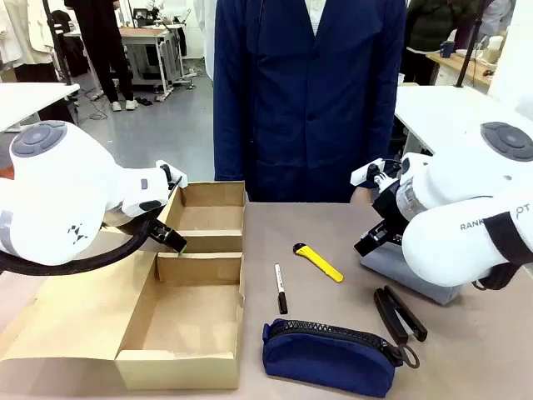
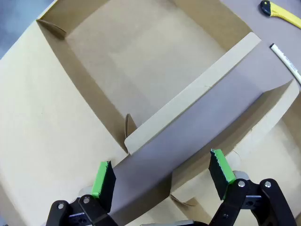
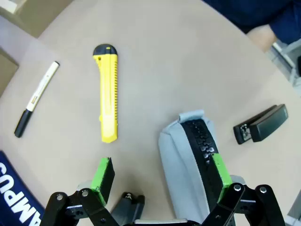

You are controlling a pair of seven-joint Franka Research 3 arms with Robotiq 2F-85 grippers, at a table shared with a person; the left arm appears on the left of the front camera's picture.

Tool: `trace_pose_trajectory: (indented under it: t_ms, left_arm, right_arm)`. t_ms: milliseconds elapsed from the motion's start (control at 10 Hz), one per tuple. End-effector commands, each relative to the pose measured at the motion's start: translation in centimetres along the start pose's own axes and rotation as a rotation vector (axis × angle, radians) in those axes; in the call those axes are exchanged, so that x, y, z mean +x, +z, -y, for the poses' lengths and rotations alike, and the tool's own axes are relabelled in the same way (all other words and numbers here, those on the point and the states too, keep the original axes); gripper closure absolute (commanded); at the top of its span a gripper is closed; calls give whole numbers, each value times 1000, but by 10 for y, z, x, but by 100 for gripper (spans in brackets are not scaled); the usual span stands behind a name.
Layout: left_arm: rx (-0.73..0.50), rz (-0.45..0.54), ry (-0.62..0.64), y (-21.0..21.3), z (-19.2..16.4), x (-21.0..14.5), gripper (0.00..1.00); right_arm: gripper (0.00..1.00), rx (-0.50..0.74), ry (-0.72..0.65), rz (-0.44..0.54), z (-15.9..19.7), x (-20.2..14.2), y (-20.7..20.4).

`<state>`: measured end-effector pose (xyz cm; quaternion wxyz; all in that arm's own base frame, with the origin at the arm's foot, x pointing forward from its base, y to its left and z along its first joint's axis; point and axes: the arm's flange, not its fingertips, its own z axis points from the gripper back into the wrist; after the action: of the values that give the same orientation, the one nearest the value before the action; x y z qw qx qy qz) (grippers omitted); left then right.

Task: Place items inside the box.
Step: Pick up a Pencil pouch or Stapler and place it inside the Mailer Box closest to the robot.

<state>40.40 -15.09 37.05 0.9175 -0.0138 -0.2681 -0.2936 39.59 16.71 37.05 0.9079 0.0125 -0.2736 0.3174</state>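
Note:
Two open cardboard boxes lie at the left, split by a gap (image 2: 188,122). My left gripper (image 1: 172,239) (image 2: 162,174) hangs open over that gap, holding nothing. On the table to the right lie the yellow utility knife (image 1: 318,262) (image 3: 107,94), black marker pen (image 1: 281,288) (image 3: 35,99), navy zip pouch (image 1: 329,354), long black stapler (image 1: 398,313) and small black stapler (image 3: 261,124). The grey zip pouch (image 3: 193,160) (image 1: 408,275) sits under my right gripper (image 1: 372,240) (image 3: 162,174), which is open just above its near end.
A person in a dark blue coat (image 1: 308,92) stands at the far edge, one hand (image 3: 263,35) near the table. Bare tabletop (image 3: 164,56) lies between the knife and the grey pouch. The boxes' flattened lids spread to the left.

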Motion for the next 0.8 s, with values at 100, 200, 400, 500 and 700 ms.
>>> trace_pose_trajectory:
  t_ms: [100, 200, 400, 500, 700]
  left_arm:
    - [0, 0, 0, 0, 0, 0, 0]
    - [0, 0, 0, 0, 0, 0, 0]
    - [0, 0, 0, 0, 0, 0, 0]
    - [0, 0, 0, 0, 0, 0, 0]
    - [0, 0, 0, 0, 0, 0, 0]
  right_arm:
    - [0, 0, 0, 0, 0, 0, 0]
    - [0, 0, 0, 0, 0, 0, 0]
    - [0, 0, 0, 0, 0, 0, 0]
    - [0, 0, 0, 0, 0, 0, 0]
    - [0, 0, 0, 0, 0, 0, 0]
